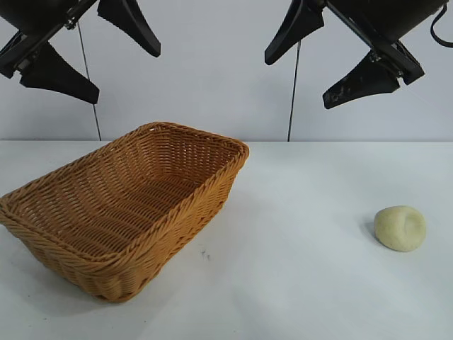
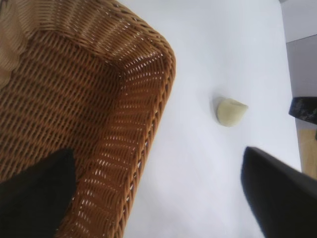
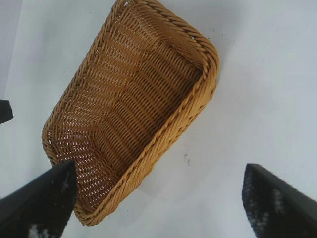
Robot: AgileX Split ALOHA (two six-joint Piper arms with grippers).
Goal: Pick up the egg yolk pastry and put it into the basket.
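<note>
Basket at left, pastry loose on table at right, both arms raised with nothing held.

Left gripper (image 1: 92, 53) up at 10 o'clock over the basket side, jaws spread wide, empty. Basket (image 1: 106, 265): orange-tan wicker, rectangular, sloping sides, braided rim, nothing visible inside, sits at 8 o'clock on the white table (image 1: 297, 283). Right gripper (image 1: 315, 67) up at 1 o'clock, jaws wide apart, empty. Egg yolk pastry (image 1: 400, 228) at 4 o'clock, well apart from the basket: pale cream-yellow, rounded, matte, shallow dent on its face.
</note>
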